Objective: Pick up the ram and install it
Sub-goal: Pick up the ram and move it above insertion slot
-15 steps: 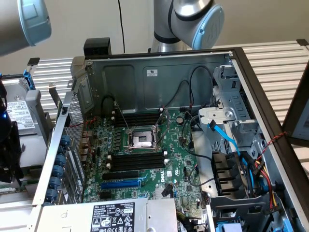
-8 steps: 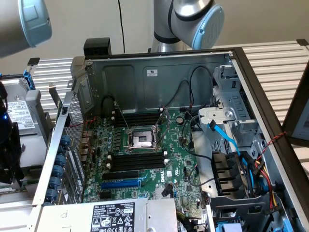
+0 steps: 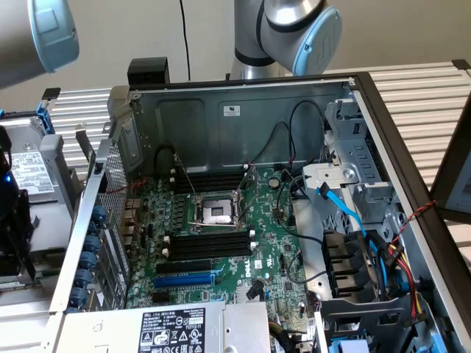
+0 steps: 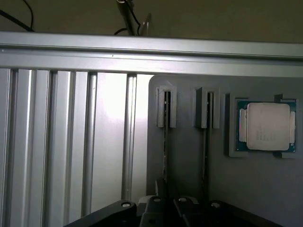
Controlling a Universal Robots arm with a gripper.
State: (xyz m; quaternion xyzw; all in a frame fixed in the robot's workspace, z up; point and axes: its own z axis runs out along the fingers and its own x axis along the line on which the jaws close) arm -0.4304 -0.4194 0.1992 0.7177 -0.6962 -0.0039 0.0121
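Apparently the pickup step: end effector (image 4: 169,208) poised at the ram (image 4: 165,142), which stands edge-on in the grey holder (image 4: 187,161); grip state can't be told. Lifting calls for a straight pull.

End effector (image 4: 166,208) cropped at the edge, the ram's (image 4: 165,142) near end behind it.

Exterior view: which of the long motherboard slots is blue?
The blue slot, below the black memory slots in the picture; all the other long slots are black.
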